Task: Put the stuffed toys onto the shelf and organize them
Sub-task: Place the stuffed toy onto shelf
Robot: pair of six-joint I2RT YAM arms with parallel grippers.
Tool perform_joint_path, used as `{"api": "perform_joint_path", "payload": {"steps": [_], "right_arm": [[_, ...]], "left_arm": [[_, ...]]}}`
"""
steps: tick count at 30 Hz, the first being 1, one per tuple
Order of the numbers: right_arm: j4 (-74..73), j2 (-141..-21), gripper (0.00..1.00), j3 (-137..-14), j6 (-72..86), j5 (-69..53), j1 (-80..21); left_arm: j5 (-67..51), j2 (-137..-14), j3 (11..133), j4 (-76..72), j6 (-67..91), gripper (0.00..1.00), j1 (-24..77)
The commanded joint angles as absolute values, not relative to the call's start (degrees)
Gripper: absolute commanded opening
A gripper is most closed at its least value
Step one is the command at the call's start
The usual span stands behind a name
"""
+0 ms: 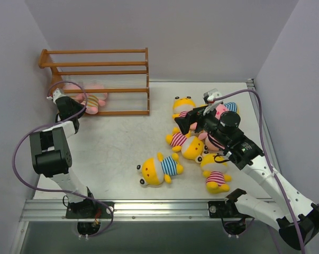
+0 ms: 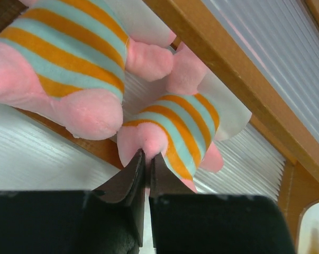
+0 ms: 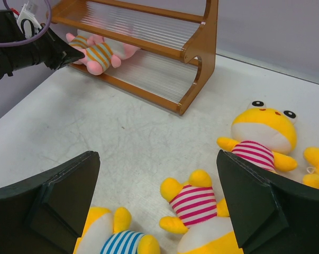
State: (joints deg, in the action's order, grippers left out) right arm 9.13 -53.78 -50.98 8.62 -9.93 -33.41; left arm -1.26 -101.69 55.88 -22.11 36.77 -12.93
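Pinching a foot of the pink toy [image 2: 175, 127] just ahead of its tips, low in the shelf [image 2: 238, 79], left gripper [image 2: 146, 161] is clenched on light, squashy plush, probably surer taken across the body; right gripper [image 3: 156, 182] released.

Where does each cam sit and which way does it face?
Top external: above, behind the bases, looking down on table, shelf and yellow plush toys; left arm and right arm show.
Left wrist: on the left arm, facing the shelf's bottom tier close up; left pincer pinches a pink plush toy by its foot.
Right wrist: above those toys, facing the shelf; open right pincer frames the bottom corners.
Shared: both wrist views show that pink plush toy on the bottom tier.
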Motion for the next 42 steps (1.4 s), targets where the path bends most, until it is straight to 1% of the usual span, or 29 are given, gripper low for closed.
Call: {"api": "perform_joint_path", "payload": {"steps": [1, 8, 14, 20, 30, 37, 42], "right_arm": [[10.90, -53.35, 0.98, -52.38, 7.74, -9.84, -33.66], [10.99, -53.44, 0.98, -52.38, 7.91, -9.84, -33.66], [11.07, -53.61, 0.98, -52.21, 7.91, -9.93, -33.66], [11.16, -53.61, 0.98, -52.21, 7.91, -10.02, -33.66], [11.08, -53.53, 0.98, -52.03, 7.82, -9.84, -33.66], [11.07, -53.35, 0.98, -52.03, 7.74, -9.84, -33.66], [11.07, -53.44, 0.98, -52.03, 7.82, -9.76, -33.66]], "left_arm": [[-4.57, -103.00, 56.87, -25.92, 42.18, 0.02, -14.06], [-6.77, -104.59, 55.72, -29.52, 48.77, 0.02, -14.33], [-5.01, -104.42, 52.74, -32.78, 53.43, 0.02, -14.33], [-2.81, -104.06, 50.28, -33.92, 54.58, 0.02, -14.94], [-3.51, -104.68, 48.78, -37.35, 56.69, 0.03, -16.17], [-3.95, -103.80, 48.87, -37.97, 57.22, 0.13, -16.08], [-4.57, -103.54, 48.69, -39.37, 59.59, 0.14, -16.00]]}}
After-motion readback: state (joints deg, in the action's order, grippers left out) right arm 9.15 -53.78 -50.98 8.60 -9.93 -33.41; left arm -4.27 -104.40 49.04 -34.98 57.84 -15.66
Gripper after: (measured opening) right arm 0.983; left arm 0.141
